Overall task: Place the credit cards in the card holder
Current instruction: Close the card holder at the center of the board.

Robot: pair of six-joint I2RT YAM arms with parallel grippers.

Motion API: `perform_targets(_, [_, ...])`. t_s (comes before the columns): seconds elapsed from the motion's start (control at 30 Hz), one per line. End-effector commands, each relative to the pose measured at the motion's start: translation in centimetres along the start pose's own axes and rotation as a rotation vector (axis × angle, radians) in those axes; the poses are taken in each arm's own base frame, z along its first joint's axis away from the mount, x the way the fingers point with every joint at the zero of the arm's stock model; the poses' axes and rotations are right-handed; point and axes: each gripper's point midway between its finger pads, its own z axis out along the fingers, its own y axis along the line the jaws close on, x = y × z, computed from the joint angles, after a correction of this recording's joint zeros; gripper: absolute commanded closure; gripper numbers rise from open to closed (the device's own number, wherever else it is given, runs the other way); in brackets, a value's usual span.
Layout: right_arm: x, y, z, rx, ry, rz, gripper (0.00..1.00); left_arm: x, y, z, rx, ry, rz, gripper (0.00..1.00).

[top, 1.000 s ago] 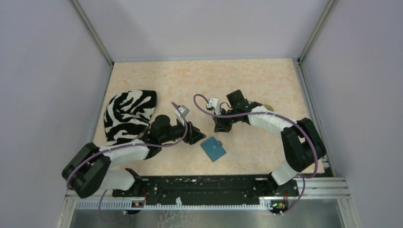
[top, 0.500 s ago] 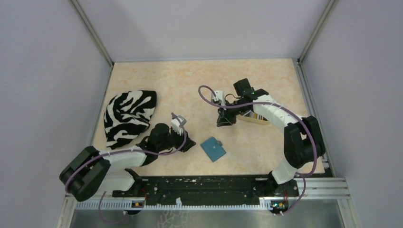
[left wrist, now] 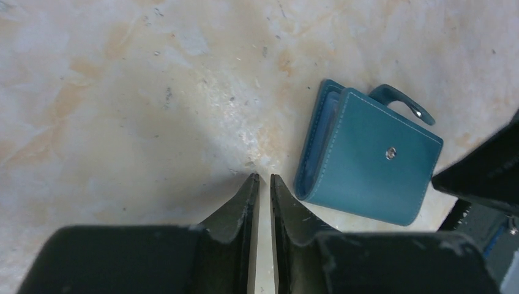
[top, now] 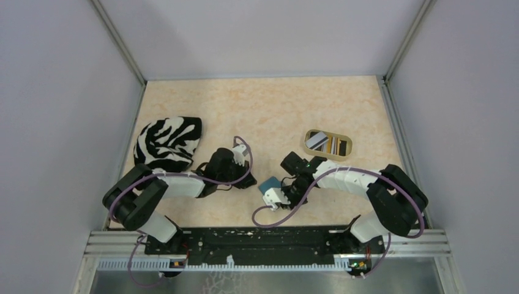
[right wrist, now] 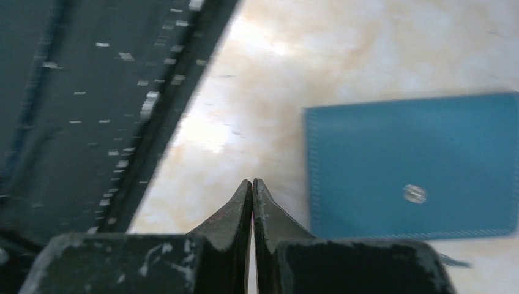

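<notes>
The teal card holder (top: pixel 268 184) lies closed on the table, snap tab out; it also shows in the left wrist view (left wrist: pixel 367 159) and the right wrist view (right wrist: pixel 416 165). The credit cards (top: pixel 324 143) lie in a beige oval tray (top: pixel 306 136) at the back right, grey-silver and striped ones showing. My left gripper (top: pixel 252 181) is low at the holder's left edge, fingers almost together and empty (left wrist: pixel 263 177). My right gripper (top: pixel 287 193) is at the holder's near right side, shut and empty (right wrist: pixel 252 182), touching the table beside it.
A zebra-striped cloth (top: pixel 165 144) lies at the left of the table. The black base rail (top: pixel 263 239) runs along the near edge, close to the right gripper; it fills the left of the right wrist view (right wrist: pixel 61 92).
The right arm has swung from the tray at the back down to the holder's near side, uncovering the tray. The left gripper has moved down beside the holder.
</notes>
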Motion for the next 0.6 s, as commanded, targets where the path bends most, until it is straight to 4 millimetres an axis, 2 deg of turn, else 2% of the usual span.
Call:
perform_targets(0.0, [-0.1, -6.1, -1.1, 0.265, 0.042, -0.029, 0.99, 3.7, -1.3, -0.2, 0.110, 0.110, -0.066, 0.82])
perform_targets(0.2, [-0.1, -10.7, -3.5, 0.489, 0.085, 0.023, 0.99, 4.9, -3.5, -0.7, 0.245, 0.136, -0.123, 0.85])
perform_targets(0.37, [0.6, -15.2, -7.1, 0.641, 0.089, 0.121, 0.99, 4.9, -4.5, -1.1, 0.302, 0.110, -0.179, 0.85])
perform_targets(0.47, [1.0, -16.4, -8.8, 0.664, 0.061, 0.193, 0.98, 4.8, -4.7, -0.7, 0.314, 0.100, -0.207, 0.85])
perform_targets(0.57, [1.5, -16.4, -11.0, 0.686, 0.028, 0.239, 0.95, 4.7, -4.5, -0.6, 0.306, 0.086, -0.218, 0.84])
